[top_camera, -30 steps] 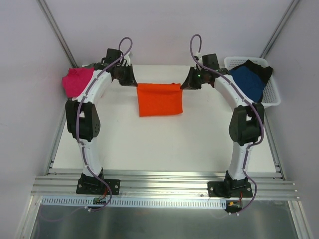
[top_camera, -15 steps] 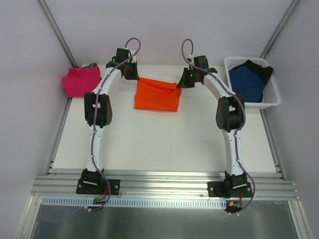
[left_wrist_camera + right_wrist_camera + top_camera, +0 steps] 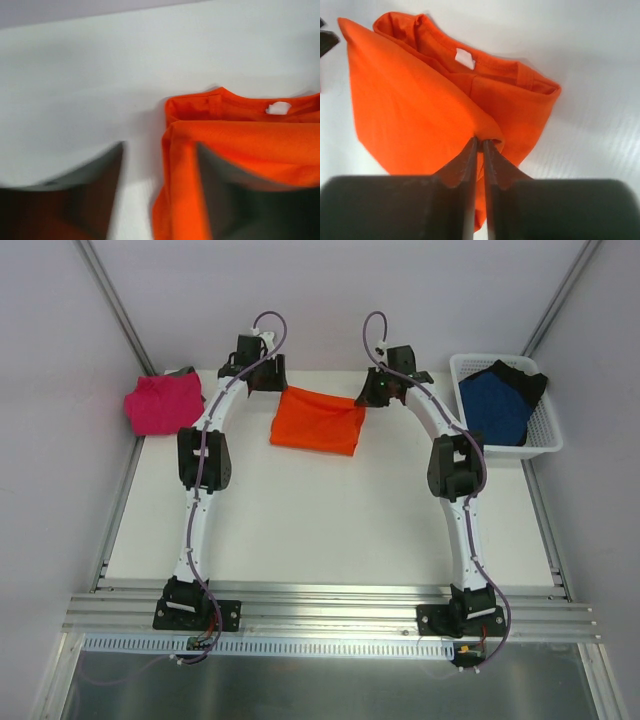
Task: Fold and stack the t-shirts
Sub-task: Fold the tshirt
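My right gripper (image 3: 479, 142) pinches the orange t-shirt (image 3: 410, 100); my left gripper (image 3: 159, 150) stands parted, gripping nothing. 1 white neck tag (image 3: 465, 58), upper centre, unreadable.

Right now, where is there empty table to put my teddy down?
The big bare middle of the table, between left arm and right arm, nearer than the orange t-shirt. The far edge is crowded: pink t-shirt left, orange in the middle, basket with a blue t-shirt right.
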